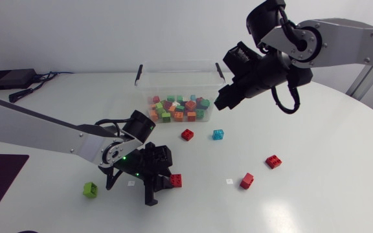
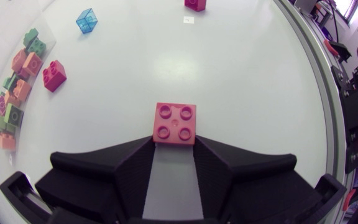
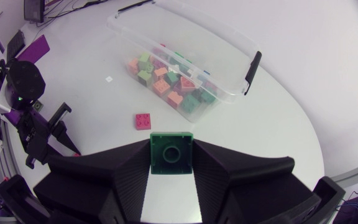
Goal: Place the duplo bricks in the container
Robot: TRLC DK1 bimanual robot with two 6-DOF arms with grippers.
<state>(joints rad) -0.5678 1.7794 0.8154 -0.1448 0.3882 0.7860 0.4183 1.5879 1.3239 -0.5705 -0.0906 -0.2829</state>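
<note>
1. Two arms over the table. In head view the L arm comes in at the 9 o'clock edge and lies across toward 6 o'clock of the table, wrist bent down, with the L gripper (image 2: 175, 145) low at the tabletop.
2. L gripper is narrow, both tips against the near corners of the red brick (image 2: 176, 123). Brick sits flat on the table, studs up, most of it sticking out ahead of the tips.
3. R arm comes in at approx 2 o'clock, elbow high. R gripper (image 3: 172, 144) is up off the table, by the 4 o'clock corner of the container (image 1: 173, 71).
4. R gripper is clamped on the green brick (image 3: 171, 154), which is held right at the tips.
5. Container is a clear box at 12 o'clock of the table w/ many mixed bricks inside.
6. Loose on the table: second red brick (image 1: 187, 134) and blue brick (image 1: 218, 134) at 6 o'clock of the container, and the lime brick (image 1: 90, 189) at 9 o'clock of the L gripper.
</note>
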